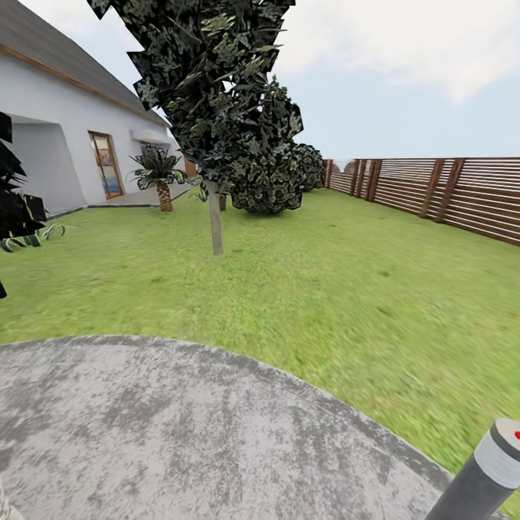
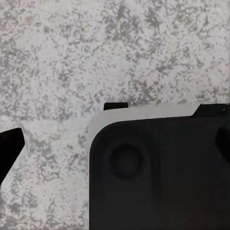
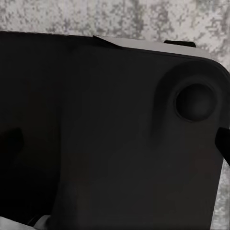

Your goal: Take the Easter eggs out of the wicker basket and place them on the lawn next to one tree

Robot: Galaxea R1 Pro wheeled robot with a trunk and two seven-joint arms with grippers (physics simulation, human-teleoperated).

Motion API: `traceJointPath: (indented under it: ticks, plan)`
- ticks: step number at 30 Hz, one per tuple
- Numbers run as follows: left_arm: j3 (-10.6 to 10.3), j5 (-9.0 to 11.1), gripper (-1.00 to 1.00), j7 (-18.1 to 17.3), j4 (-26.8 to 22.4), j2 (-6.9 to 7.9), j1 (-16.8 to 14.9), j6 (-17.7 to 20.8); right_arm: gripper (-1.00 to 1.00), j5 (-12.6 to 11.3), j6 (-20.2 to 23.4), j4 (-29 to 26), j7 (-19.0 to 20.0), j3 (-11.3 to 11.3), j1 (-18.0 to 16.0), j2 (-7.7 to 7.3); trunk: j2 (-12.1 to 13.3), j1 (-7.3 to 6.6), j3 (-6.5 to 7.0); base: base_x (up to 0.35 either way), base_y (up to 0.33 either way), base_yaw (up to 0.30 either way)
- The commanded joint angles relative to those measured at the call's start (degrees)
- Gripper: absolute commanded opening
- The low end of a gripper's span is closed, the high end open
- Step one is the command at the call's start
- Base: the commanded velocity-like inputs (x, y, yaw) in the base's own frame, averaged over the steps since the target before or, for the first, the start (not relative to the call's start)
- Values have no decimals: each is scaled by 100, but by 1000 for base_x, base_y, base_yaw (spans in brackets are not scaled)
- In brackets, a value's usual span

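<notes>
Right under our wrist cameras it's mostly dark robot body: a big black rounded panel point(image 2: 158, 172) with a round boss on it covers much of the left wrist view, and a similar black panel point(image 3: 105, 129) takes up nearly all of the right wrist view, so we honestly can't tell whether either gripper is spread or closed. Behind both panels we see speckled grey pavement point(image 2: 72, 52). From the head camera, a grey and white cylinder with a red dot point(image 1: 485, 473) pokes in at the lower right corner, and beneath us is the grey paved round patio point(image 1: 180, 433). Past its curved edge the wide green lawn with yellowish patches point(image 1: 347, 289) stretches away. On it, ahead and a bit left, stands the tree with a slim pale grey-brown trunk point(image 1: 215, 224) and a dark blocky crown. Behind it sit rounded dark bushes point(image 1: 271, 180), and further left a short palm with a patterned trunk point(image 1: 162, 180) beside the white house with a brown-framed door point(image 1: 65, 137). Along the right runs the brown horizontal-slat wooden fence point(image 1: 448, 191).
</notes>
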Motion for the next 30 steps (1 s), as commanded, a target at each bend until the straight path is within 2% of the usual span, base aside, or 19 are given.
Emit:
traceJointPath:
  ticks: [1,30]
  plan:
    - [-7,-3,100,7,-1,0,0,-17,100,-2,-12,-2,-1,36,0,-1,-2,2,-4,150,0,8]
    - [-7,-2,100,7,-1,0,0,-17,100,-11,-12,-2,-7,27,0,-1,-2,2,-4,150,0,1]
